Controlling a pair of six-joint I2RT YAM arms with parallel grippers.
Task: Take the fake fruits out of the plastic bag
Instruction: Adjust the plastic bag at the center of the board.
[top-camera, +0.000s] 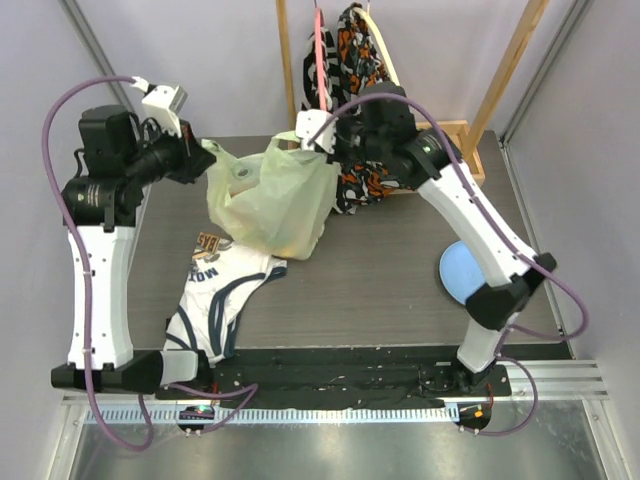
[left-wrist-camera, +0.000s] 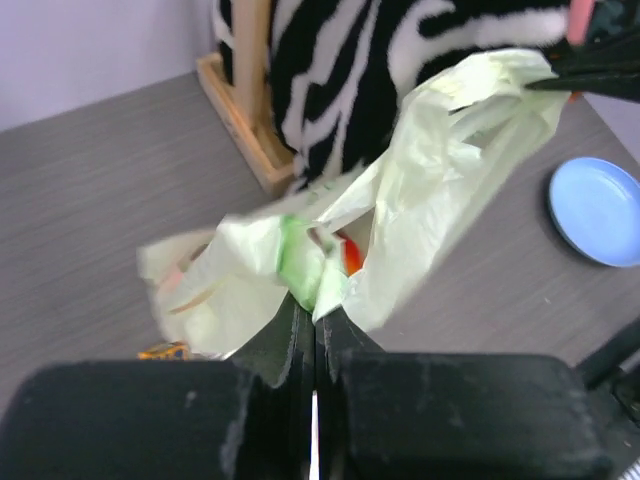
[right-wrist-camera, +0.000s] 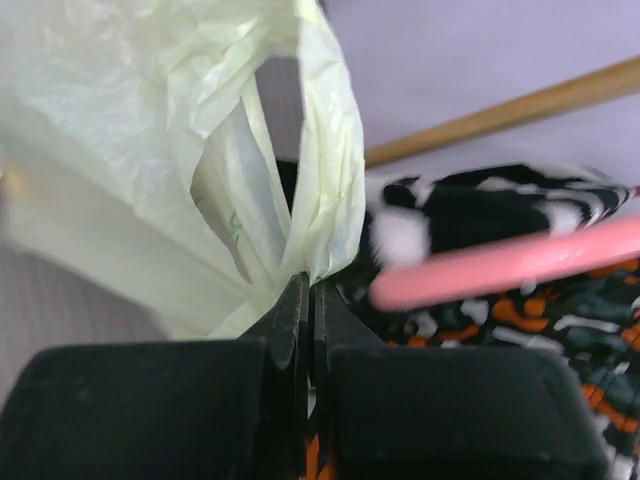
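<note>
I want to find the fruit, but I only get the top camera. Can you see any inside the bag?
Observer: Yes. The left wrist view shows a red fruit peeking through the plastic bag mouth.
Operator: Is that arm pinching it tight?
Observer: The left gripper is shut on a bunched fold of the rim.
Operator: And the other one?
Observer: The right gripper is shut on the base of a handle loop.
</note>
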